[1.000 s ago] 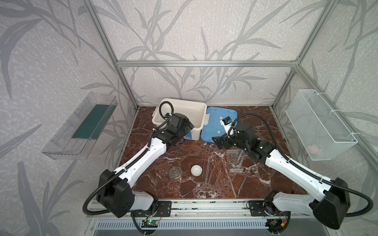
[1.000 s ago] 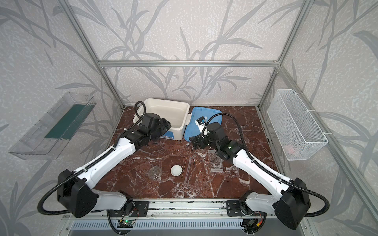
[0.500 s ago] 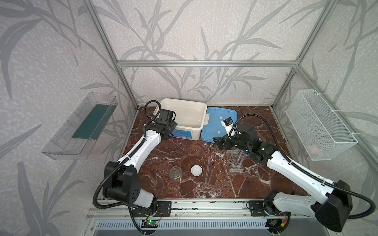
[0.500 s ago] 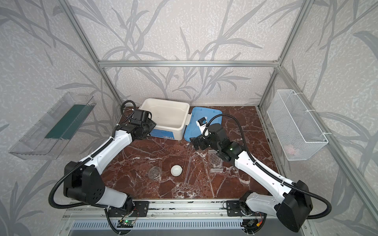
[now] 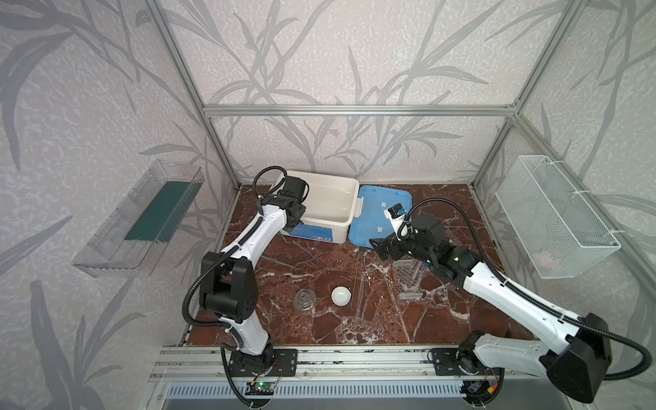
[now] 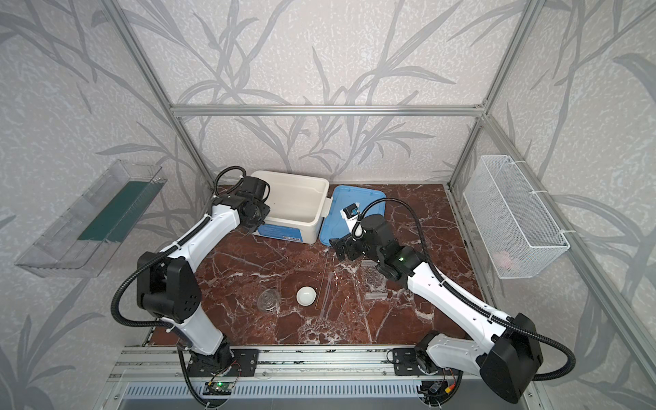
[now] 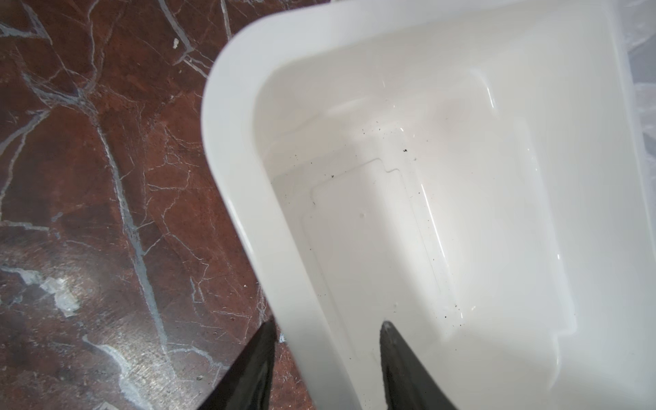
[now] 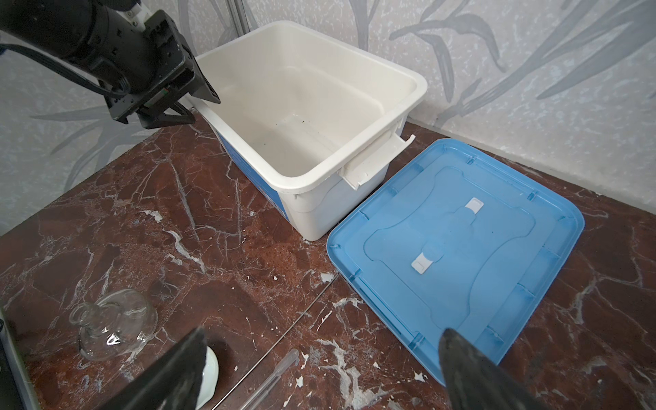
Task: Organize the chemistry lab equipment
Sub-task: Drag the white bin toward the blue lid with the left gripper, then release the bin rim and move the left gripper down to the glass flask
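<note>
Left jaws sit half-closed astride a wall of the white box at the surface's back edge, likely to steady it; grip unconfirmed. Right jaws gape empty. Flask, dish and rack wait nearer the front edge.

A large open white plastic box with a blue label on its front wall stands at the back of the red-brown marble worktop. A flat blue plastic lid lies just beside it. A clear plastic tray with a dark green liner hangs on one side wall, and a white wire-mesh basket on the opposite wall
</note>
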Motion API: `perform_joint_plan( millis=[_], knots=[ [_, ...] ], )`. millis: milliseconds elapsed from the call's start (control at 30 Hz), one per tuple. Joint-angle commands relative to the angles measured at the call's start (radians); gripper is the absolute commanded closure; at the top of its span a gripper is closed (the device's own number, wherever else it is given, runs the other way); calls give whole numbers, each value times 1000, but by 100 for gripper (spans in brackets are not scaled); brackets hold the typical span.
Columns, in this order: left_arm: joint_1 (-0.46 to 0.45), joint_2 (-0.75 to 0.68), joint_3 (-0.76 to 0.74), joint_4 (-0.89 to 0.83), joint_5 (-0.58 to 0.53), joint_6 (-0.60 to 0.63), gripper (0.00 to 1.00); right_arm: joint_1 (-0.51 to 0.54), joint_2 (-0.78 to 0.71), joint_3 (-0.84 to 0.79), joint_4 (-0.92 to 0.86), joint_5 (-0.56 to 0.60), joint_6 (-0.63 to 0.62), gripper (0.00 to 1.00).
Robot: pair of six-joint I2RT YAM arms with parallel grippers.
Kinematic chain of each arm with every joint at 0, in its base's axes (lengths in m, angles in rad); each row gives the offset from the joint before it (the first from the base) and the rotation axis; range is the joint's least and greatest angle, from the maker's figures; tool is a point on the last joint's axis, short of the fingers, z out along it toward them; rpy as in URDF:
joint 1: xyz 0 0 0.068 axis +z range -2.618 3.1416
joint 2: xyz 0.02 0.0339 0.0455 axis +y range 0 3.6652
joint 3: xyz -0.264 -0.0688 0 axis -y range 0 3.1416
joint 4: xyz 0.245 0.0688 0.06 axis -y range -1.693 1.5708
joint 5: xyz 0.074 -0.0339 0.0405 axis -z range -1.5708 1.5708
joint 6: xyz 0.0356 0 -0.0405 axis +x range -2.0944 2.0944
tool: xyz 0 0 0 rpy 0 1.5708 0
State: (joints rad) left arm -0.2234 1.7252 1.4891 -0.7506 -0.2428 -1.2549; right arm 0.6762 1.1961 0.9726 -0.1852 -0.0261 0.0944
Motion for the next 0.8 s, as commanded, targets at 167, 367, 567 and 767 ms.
perform_joint_plan(
  millis=[167, 367, 567, 767],
  knots=[
    [-4, -49, -11, -125, -33, -178, 65, 5, -15, -15, 9, 17, -10, 0],
    [-22, -160, -119, -112, -78, -280, 71, 5, -18, -18, 9, 17, -11, 0],
    [-94, -244, -213, -90, -119, -365, 62, 6, -18, -19, 9, 15, -11, 0],
    [-178, -276, -271, -31, -130, -373, 50, 6, -21, -21, 8, 17, -13, 0]
  ],
)
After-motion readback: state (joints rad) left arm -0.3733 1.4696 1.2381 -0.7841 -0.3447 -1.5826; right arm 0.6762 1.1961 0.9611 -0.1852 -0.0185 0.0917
